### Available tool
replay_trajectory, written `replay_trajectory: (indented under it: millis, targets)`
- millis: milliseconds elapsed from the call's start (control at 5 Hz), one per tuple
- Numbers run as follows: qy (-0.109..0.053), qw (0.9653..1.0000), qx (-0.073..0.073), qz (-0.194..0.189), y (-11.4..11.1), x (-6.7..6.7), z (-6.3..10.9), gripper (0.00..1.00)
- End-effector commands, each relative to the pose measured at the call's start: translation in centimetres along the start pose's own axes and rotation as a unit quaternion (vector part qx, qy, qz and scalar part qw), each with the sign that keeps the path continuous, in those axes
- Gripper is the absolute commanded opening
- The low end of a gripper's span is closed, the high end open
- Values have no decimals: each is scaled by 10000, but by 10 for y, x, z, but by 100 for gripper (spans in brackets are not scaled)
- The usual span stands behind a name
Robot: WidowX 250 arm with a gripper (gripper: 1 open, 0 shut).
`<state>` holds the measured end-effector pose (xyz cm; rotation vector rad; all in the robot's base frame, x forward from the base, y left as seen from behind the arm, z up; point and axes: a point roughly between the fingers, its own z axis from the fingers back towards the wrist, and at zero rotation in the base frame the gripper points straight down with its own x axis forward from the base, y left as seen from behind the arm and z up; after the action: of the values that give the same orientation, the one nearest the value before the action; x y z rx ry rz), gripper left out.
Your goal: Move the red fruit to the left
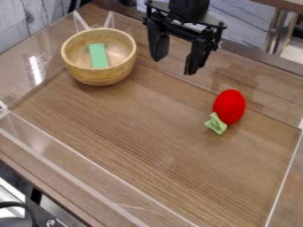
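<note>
One arm, one target. My claw hangs wide, empty, pointing down, near far edge of desk. Red fruit lies on desk, right of claw and nearer camera, well apart from it. Fruit's long axis runs diagonal: red body up-right, green leafy end down-left (toward camera). Wooden bowl with green block sits left of claw. Judgement: must travel right and toward camera before descending, fingers set across diagonal.
</note>
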<state>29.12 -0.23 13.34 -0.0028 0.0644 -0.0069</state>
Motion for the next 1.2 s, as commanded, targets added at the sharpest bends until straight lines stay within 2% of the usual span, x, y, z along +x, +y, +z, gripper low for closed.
replay_trajectory:
  millis: [0,200,400,600,800,1000]
  targets:
    - [98,9999,-40,-33,-9,-4,-7,100]
    - [49,9998,-81,-177,-32,9,-14,100]
    - [-63,9995,-89,-295,-60,28,-20,100]
    - [-109,9994,-110,-302,-74,41,-26,100]
    - [-81,9999,-94,-91,-72,49,-36,100]
    - [-28,9993,-36,-379,-73,48,-42,100]
